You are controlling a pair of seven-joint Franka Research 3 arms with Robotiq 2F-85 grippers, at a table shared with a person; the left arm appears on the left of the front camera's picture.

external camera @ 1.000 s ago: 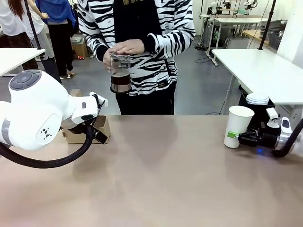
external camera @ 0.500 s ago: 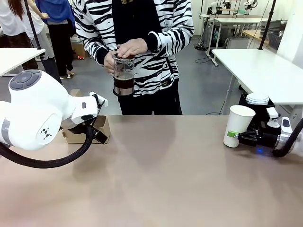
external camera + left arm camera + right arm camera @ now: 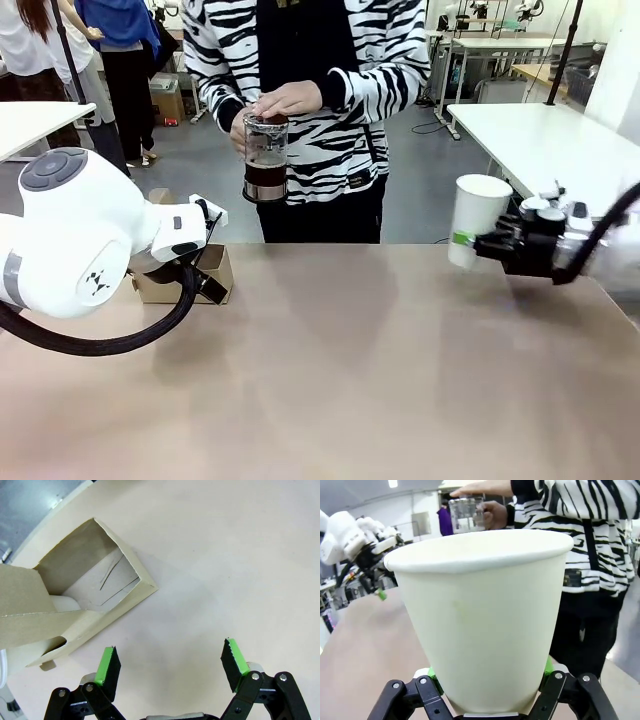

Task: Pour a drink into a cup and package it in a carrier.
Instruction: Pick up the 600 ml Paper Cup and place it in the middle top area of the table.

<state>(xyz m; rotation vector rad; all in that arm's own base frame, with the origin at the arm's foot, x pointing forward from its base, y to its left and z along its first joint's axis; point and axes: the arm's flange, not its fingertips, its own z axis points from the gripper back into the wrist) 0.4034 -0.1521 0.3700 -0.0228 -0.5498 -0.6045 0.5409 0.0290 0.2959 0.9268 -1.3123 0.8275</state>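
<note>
1. While our right gripper [image 3: 490, 682] clamps the cup [image 3: 480, 212] clear of the table [image 3: 350, 380] at 3 o'clock, pouring is pending.
2. Our left gripper [image 3: 170, 662] gapes empty beside the carrier [image 3: 95, 600], 9 o'clock.
3. A person holds the pitcher [image 3: 265, 150] of drink [image 3: 265, 180] at 12 o'clock; next we likely bring the cup upright beneath it.

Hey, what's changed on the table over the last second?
The right end effector, shut on the cup, raised it off the table and carried it to the robot's left. The person's pitcher drifted slightly right. The left arm and the carrier stayed put.
</note>
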